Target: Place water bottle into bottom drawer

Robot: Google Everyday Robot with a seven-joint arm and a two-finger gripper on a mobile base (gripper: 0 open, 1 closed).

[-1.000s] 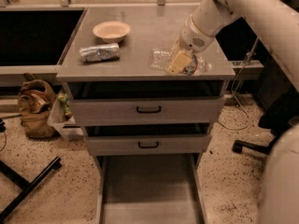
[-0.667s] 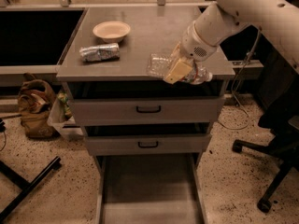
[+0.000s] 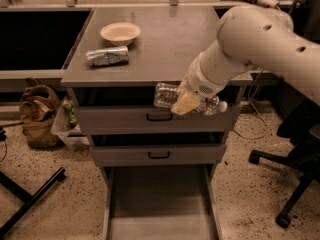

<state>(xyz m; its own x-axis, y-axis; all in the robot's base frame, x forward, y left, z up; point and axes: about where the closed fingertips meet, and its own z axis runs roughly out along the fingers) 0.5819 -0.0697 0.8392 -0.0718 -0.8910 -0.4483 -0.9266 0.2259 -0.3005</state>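
Note:
The water bottle (image 3: pixel 167 95) is clear ribbed plastic with a white cap at its right end. It lies sideways in my gripper (image 3: pixel 187 102), held in the air in front of the top drawer's face, off the counter. The gripper is shut on the bottle with its yellowish fingers (image 3: pixel 185 104) across the middle. The bottom drawer (image 3: pixel 159 204) is pulled out below, a long flat grey tray, almost straight under the bottle.
A grey cabinet counter (image 3: pixel 165 44) holds a pale bowl (image 3: pixel 120 32) and a silvery foil packet (image 3: pixel 107 56). Two shallower drawers with black handles (image 3: pixel 159 117) are partly open. A brown bag (image 3: pixel 37 115) sits at left, an office chair base (image 3: pixel 295 184) at right.
My arm has carried the bottle off the counter's front edge, forward and down, so it now hangs before the top drawer instead of over the counter.

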